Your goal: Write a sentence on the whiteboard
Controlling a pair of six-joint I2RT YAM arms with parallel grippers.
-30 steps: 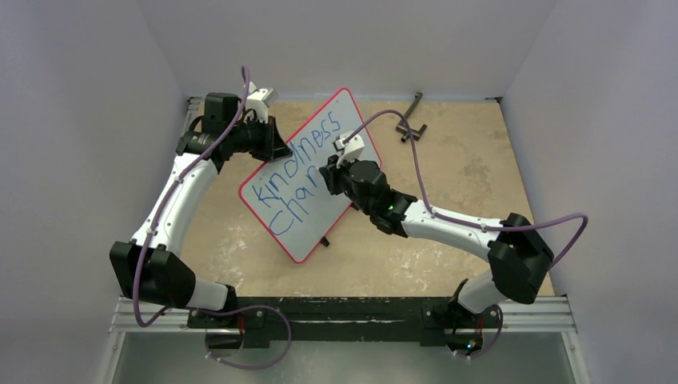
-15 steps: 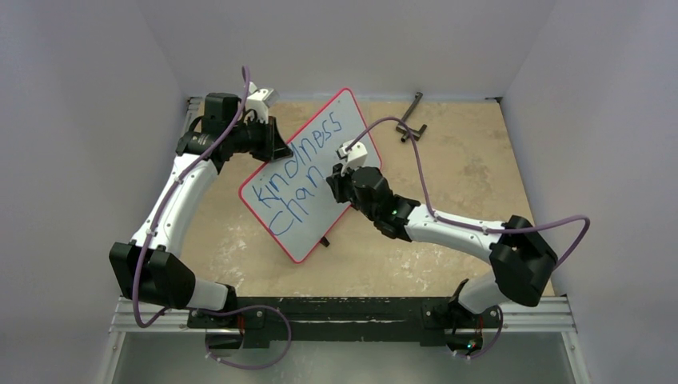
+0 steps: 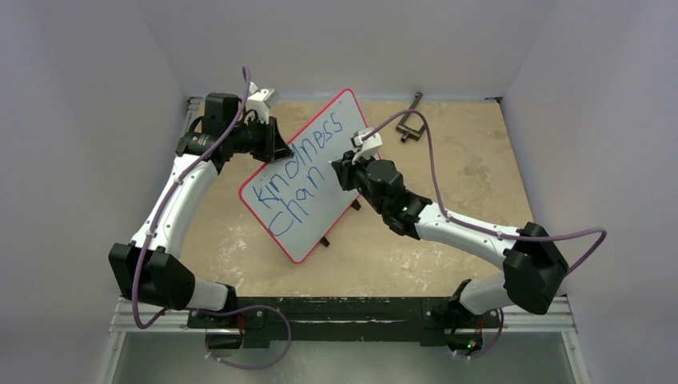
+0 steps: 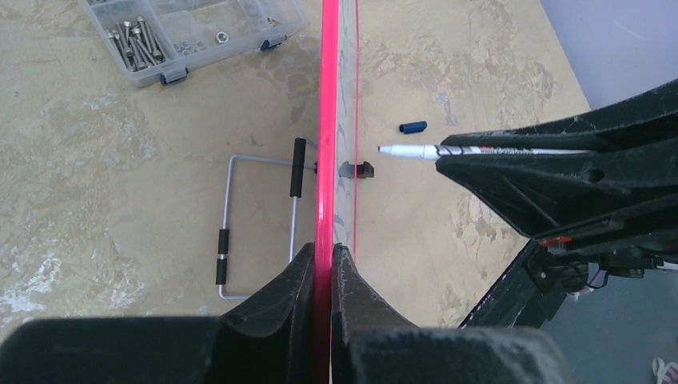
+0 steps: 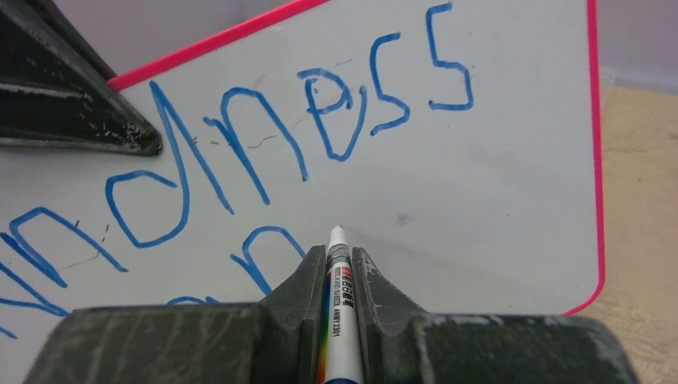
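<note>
Our right gripper (image 5: 337,252) is clamped on a white-barrelled marker (image 5: 341,308), its pale tip just off the large white, red-rimmed whiteboard (image 3: 308,228). Our left gripper (image 4: 326,254) is closed on that board's rim, holding it upright on the tan surface (image 3: 448,160). The blue handwritten sentence (image 5: 240,156) reads "kindness" with "chan" beneath, so we judge "ges lives" remains. The right arm covers the board beside "chan", and the right wrist view crops that line.

Plain pale lavender walls (image 3: 80,80) enclose a mottled tan tabletop (image 3: 472,160), seemingly under soft even light.
</note>
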